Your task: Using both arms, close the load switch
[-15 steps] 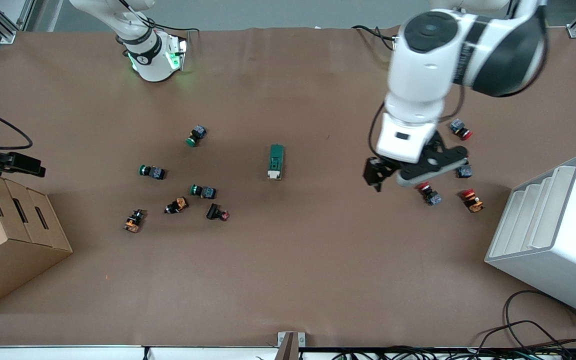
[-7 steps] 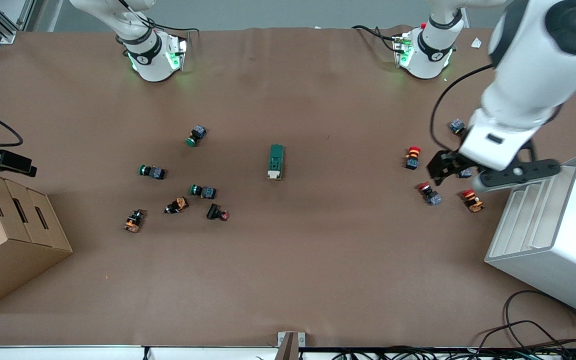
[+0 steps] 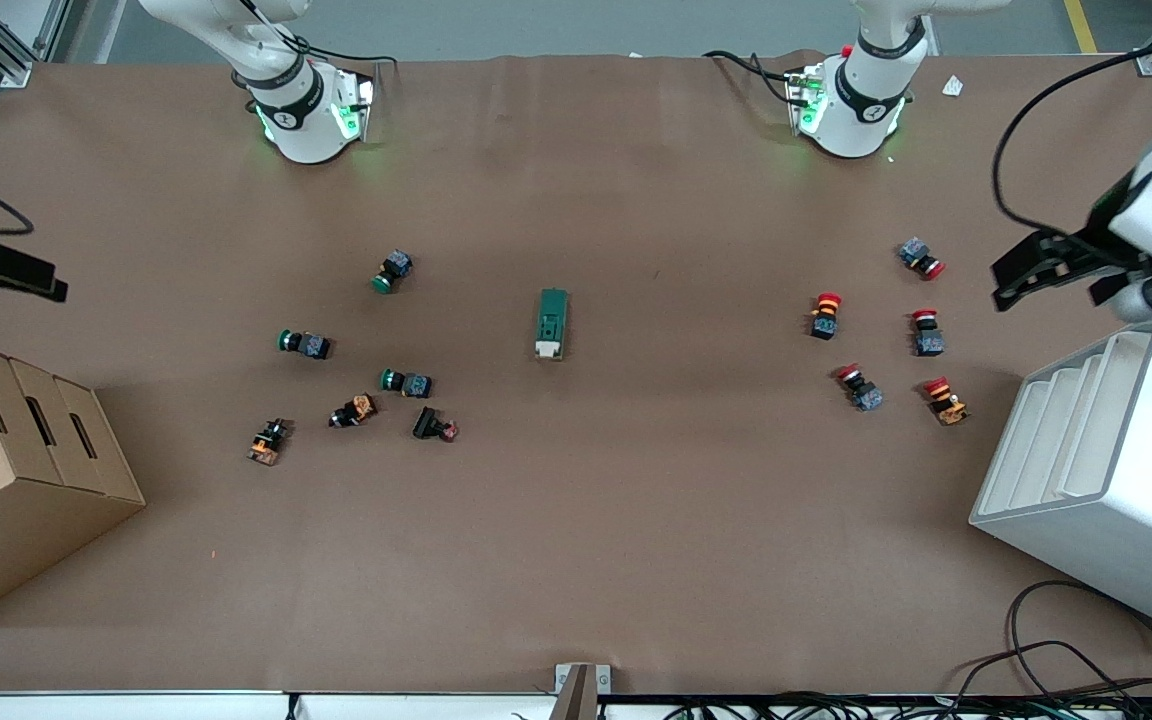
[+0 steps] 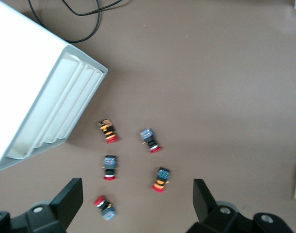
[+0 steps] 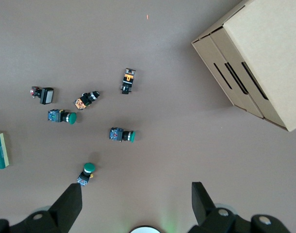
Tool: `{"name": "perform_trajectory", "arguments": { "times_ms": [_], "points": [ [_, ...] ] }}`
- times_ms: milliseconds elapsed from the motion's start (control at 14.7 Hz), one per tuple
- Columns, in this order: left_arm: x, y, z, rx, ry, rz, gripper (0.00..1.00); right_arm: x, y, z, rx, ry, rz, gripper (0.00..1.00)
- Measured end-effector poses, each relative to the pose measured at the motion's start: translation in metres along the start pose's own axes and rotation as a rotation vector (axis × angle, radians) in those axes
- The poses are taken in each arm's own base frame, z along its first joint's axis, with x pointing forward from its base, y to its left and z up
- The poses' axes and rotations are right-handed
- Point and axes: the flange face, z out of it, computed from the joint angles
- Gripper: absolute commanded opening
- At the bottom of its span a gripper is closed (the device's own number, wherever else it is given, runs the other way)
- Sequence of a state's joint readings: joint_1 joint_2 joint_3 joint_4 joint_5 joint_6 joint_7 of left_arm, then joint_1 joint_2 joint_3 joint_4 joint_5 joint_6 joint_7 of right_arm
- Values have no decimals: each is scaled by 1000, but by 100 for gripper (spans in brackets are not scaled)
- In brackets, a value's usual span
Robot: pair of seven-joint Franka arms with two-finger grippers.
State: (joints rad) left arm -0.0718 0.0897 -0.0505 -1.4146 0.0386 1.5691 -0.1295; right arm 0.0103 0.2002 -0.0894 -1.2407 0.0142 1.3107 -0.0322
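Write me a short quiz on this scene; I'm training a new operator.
1. True or false: the left gripper holds the load switch.
2. How many red-capped buttons lie toward the left arm's end of the table?
3. The right gripper is: A) open, holding nothing; B) shut on a green button; C) shut on the switch.

Key: 1 false; 2 five; 3 A.
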Motion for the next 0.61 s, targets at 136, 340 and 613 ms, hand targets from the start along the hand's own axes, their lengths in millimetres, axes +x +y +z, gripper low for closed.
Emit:
{"name": "perform_trajectory", "arguments": {
  "times_ms": [136, 340, 613],
  "points": [
    [-5, -15, -3, 4, -5, 42, 100, -9, 0, -8, 2, 3, 0, 100],
    [-11, -33, -1, 7, -16, 68, 100, -13, 2, -11, 2, 2, 2, 100],
    [-20, -53, 4, -39, -36, 115, 100, -29, 8, -11, 8, -1, 11, 100]
  ]
}}
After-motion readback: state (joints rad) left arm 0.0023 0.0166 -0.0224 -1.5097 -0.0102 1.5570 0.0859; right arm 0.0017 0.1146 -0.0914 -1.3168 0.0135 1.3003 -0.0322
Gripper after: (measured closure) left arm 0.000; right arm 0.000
